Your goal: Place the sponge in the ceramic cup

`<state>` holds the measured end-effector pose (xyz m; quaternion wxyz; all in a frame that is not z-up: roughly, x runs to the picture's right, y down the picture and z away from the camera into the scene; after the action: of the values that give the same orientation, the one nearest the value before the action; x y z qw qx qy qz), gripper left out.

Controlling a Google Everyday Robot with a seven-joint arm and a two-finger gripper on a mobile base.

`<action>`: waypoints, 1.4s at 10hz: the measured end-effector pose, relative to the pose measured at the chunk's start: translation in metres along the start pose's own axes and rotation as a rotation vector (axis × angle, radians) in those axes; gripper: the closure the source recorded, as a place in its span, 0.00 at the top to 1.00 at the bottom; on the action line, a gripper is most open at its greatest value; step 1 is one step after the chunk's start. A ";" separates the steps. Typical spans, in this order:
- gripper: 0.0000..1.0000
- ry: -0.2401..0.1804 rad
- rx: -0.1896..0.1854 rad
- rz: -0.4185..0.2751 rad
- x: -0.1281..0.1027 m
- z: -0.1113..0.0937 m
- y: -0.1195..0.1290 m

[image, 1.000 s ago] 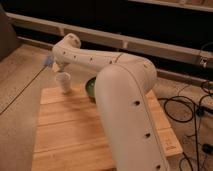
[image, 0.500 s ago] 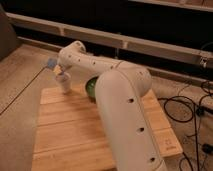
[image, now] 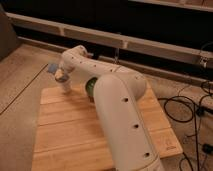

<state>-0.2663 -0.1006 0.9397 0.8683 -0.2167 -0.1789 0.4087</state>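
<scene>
My white arm reaches from the lower right across the wooden board to its far left corner. The gripper (image: 58, 74) hangs just above the ceramic cup (image: 65, 87), a small pale cup standing on the board. It is shut on the sponge (image: 52, 69), which is at the fingertips, at the cup's mouth. The gripper hides part of the cup's rim.
A green bowl (image: 89, 88) sits right of the cup, mostly hidden behind the arm. The wooden board (image: 70, 130) lies on a speckled floor. Black cables (image: 192, 107) trail at the right. A dark wall with a pale ledge (image: 150, 45) runs behind.
The gripper with the sponge has come down and slightly right, closer to the cup's rim. Cup and bowl have stayed put.
</scene>
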 end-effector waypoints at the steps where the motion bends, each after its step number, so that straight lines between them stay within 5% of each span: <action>1: 0.00 0.009 -0.008 0.019 0.006 0.004 -0.003; 8: 0.00 -0.008 -0.063 0.011 -0.013 0.011 0.011; 14: 0.00 -0.018 -0.073 -0.038 -0.028 -0.007 0.023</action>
<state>-0.2941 -0.1111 0.9179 0.8657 -0.2412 -0.2057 0.3874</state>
